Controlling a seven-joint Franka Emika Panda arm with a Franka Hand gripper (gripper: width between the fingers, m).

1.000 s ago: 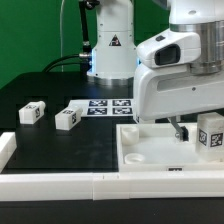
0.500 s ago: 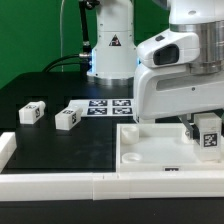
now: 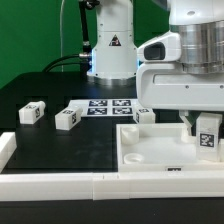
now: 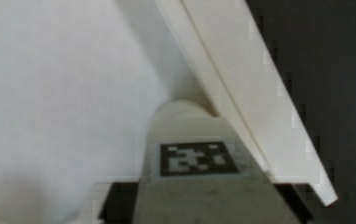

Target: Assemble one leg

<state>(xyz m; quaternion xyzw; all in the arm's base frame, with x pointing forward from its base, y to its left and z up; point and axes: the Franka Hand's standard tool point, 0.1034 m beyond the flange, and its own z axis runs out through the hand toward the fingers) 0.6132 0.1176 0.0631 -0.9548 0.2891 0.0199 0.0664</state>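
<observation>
My gripper (image 3: pixel 204 124) is shut on a leg (image 3: pixel 208 136), a stubby white block with a marker tag, and holds it upright at the large white square panel's (image 3: pixel 150 158) side on the exterior view's right. In the wrist view the leg (image 4: pixel 196 160) sits between my dark fingers (image 4: pixel 125 203), its tag facing the camera. It is right by the panel's raised edge (image 4: pixel 246 90). Whether it touches the panel I cannot tell. Three more legs lie on the black table: two at the exterior view's left (image 3: pixel 33 113) (image 3: pixel 68 118) and one behind the panel (image 3: pixel 145 115).
The marker board (image 3: pixel 108 105) lies flat behind the loose legs. A white rail (image 3: pixel 60 185) runs along the near edge of the table, with a white block (image 3: pixel 6 148) at its left end. The arm's base (image 3: pixel 112 45) stands at the back.
The arm's bulky wrist has lifted and shifted toward the exterior view's right, uncovering the leg behind the panel. The held leg has stayed almost in place.
</observation>
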